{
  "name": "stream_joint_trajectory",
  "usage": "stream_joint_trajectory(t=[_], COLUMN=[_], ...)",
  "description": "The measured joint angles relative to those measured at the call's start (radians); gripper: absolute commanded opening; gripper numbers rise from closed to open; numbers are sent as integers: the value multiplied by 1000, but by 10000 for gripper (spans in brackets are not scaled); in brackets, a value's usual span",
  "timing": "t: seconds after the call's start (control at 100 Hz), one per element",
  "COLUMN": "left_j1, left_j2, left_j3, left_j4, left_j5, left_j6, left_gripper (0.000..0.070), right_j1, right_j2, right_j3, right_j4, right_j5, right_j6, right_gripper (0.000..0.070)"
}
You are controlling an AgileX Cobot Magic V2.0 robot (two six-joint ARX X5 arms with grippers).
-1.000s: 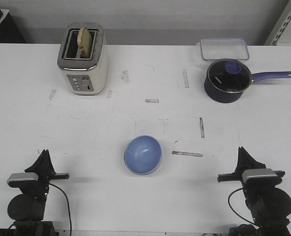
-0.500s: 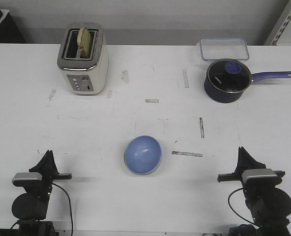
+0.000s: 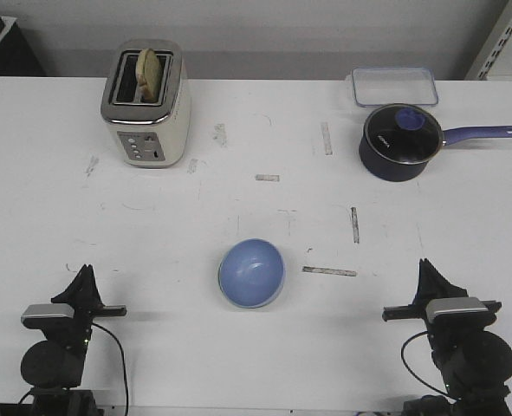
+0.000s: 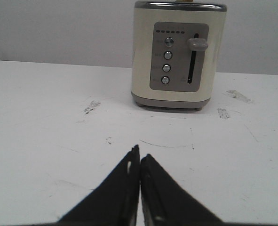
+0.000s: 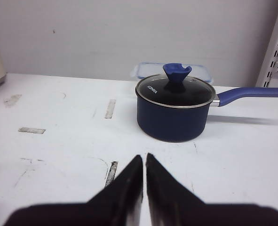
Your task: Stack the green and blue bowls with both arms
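From the front, the blue bowl (image 3: 252, 273) sits nested in the green bowl (image 3: 224, 292), of which only a thin pale rim shows, near the middle of the white table (image 3: 152, 225). The left gripper (image 3: 83, 279) and right gripper (image 3: 427, 270) rest at the near edge, well apart from the bowls. A toaster (image 3: 145, 106) stands far left, a saucepan (image 3: 400, 141) far right, a clear container (image 3: 394, 86) behind it.

In the left wrist view, the left gripper (image 4: 139, 160) has its fingers pressed together, empty, facing the toaster (image 4: 178, 54).

In the right wrist view, the right gripper (image 5: 144, 160) is likewise pressed together, facing the saucepan (image 5: 174, 109).
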Motion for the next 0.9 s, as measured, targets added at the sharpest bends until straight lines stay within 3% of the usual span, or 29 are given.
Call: stream_joint_trajectory(t=[0.14,0.37,0.64,0.9], left_j1=[0,0,0,0], left_j2=[0,0,0,0], left_j3=[0,0,0,0], left_j4=[0,0,0,1], left_j5=[0,0,0,0], left_j6=[0,0,0,0], left_gripper=[1,1,1,1], right_j1=[0,-66,-202,-216], right_j2=[0,-16,-123,-275], right_j3=[0,-84,-276,-472], right_j4=[4,133,216,277], right_j5=[1,0,-77,-82], right_j6=[-13,-26,-25,1], right_gripper=[1,1,1,1])
